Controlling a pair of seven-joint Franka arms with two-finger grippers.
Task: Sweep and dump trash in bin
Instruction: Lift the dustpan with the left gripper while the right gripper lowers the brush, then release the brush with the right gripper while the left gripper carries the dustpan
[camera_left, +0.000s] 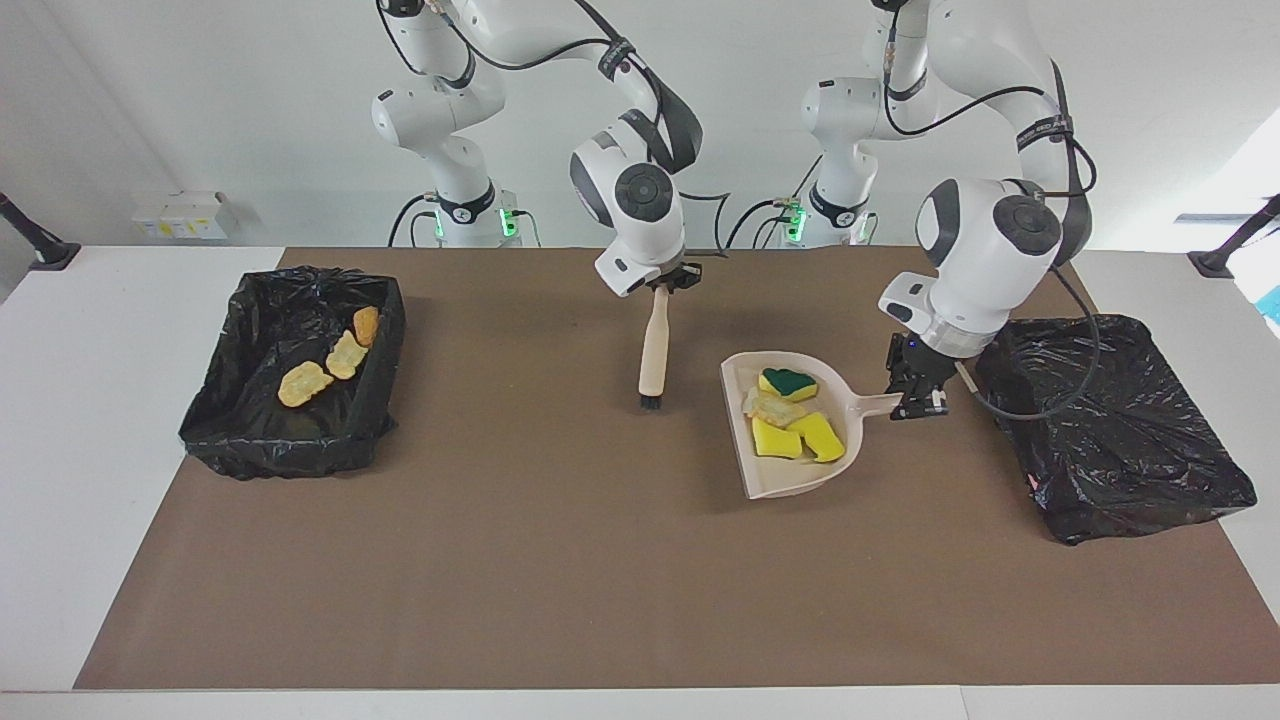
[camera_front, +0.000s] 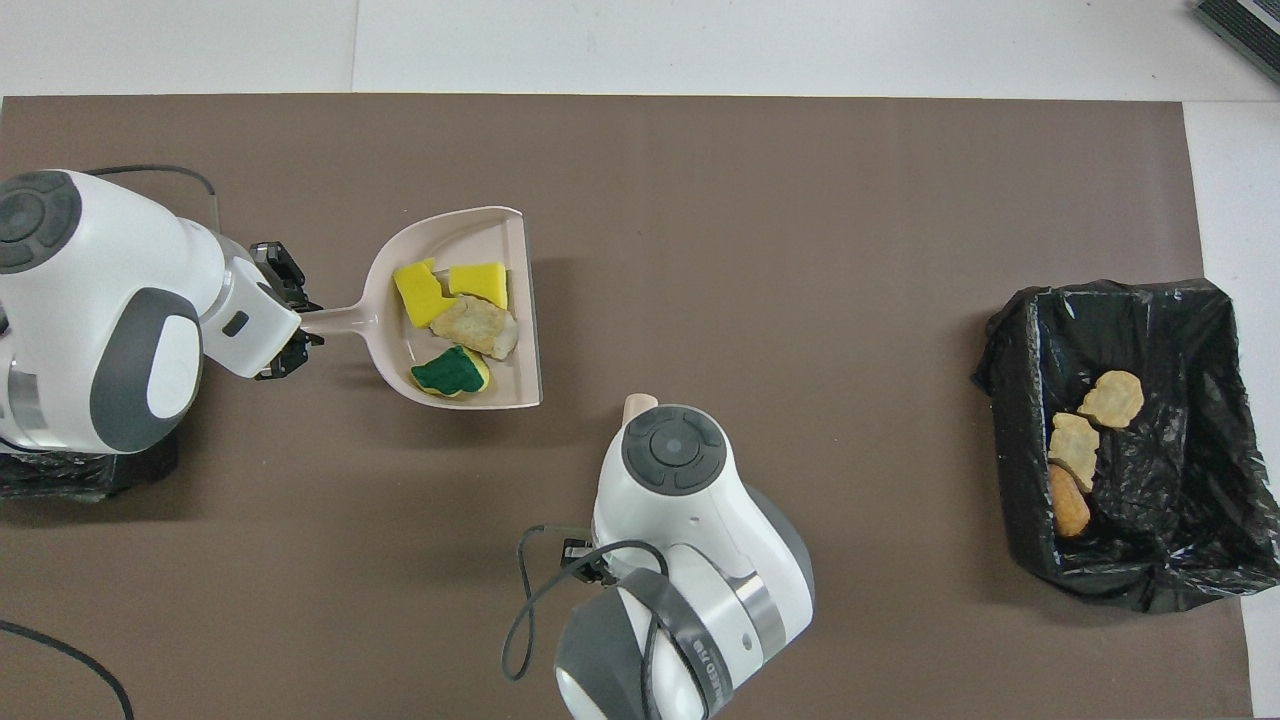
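Note:
My left gripper (camera_left: 920, 404) is shut on the handle of the beige dustpan (camera_left: 772, 476), well above the mat in the middle of the table. The pan holds a green-topped yellow sponge piece (camera_left: 787, 382), a tan bread-like chunk (camera_left: 769, 408) and two yellow sponge pieces (camera_left: 778, 439). My right gripper (camera_left: 666, 284) is shut on the end of a wooden brush (camera_left: 656, 345), which is held nearly level above the mat beside the pan, toward the right arm's end. In the overhead view the pan (camera_front: 400, 255) and left gripper (camera_front: 290, 328) show, and the right wrist hides its gripper.
A black-lined bin (camera_left: 290, 445) at the right arm's end of the table holds three bread-like chunks (camera_left: 304, 383), also in the overhead view (camera_front: 1110, 397). A second black-lined bin (camera_left: 1120, 440) stands at the left arm's end, just past the left gripper. A brown mat (camera_left: 560, 560) covers the table.

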